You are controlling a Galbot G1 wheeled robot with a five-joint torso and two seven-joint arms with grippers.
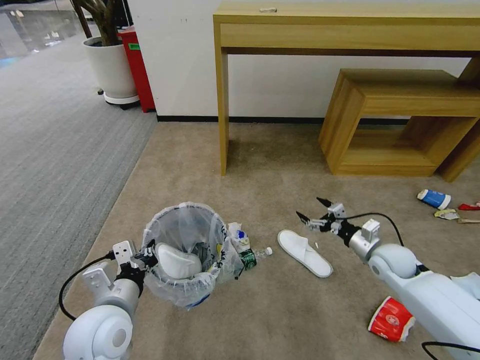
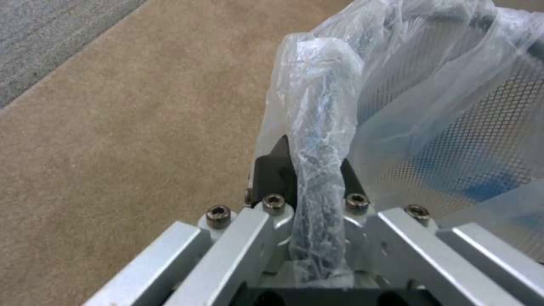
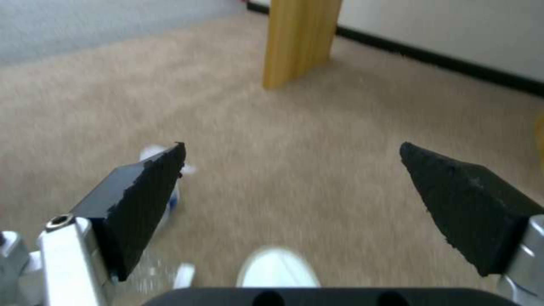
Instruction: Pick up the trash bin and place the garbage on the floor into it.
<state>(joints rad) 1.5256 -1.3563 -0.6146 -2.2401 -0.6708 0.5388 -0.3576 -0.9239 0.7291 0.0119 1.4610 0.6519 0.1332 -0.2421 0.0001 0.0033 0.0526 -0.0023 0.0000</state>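
My left end effector [image 1: 148,254] is clamped on the rim of the trash bin [image 1: 186,250], bag liner [image 2: 320,140] bunched btwn the two fingers; in the left wrist view the plastic-wrapped rim runs straight thru the grip w/ the black mesh wall beside it. The bin stands on the beige carpet [image 1: 280,310], near that carpet's edge where the grey floor [image 1: 60,165] starts. One white slipper [image 1: 176,260] lies inside the bin.

Just beside the bin, on the side twd my right arm, a clear bottle w/ green label [image 1: 252,256] lies on the carpet, touching or nearly touching the liner; can't tell which.

My right end effector [image 1: 310,210] hangs above the carpet w/ its black fingertips [image 3: 144,199] spread wide apart, gripping nothing. It is over the toe end of the second white slipper [image 1: 304,252], which lies flat on the carpet btwn bin and my right arm; the right wrist view shows that slipper's toe below the fingers.

More garbage on the carpet: red-white cup [image 1: 391,318] crushed beside my right forearm, blue-white cup [image 1: 434,198] on its side and a red wrapper [image 1: 469,206] near the low wooden bench [image 1: 400,120].
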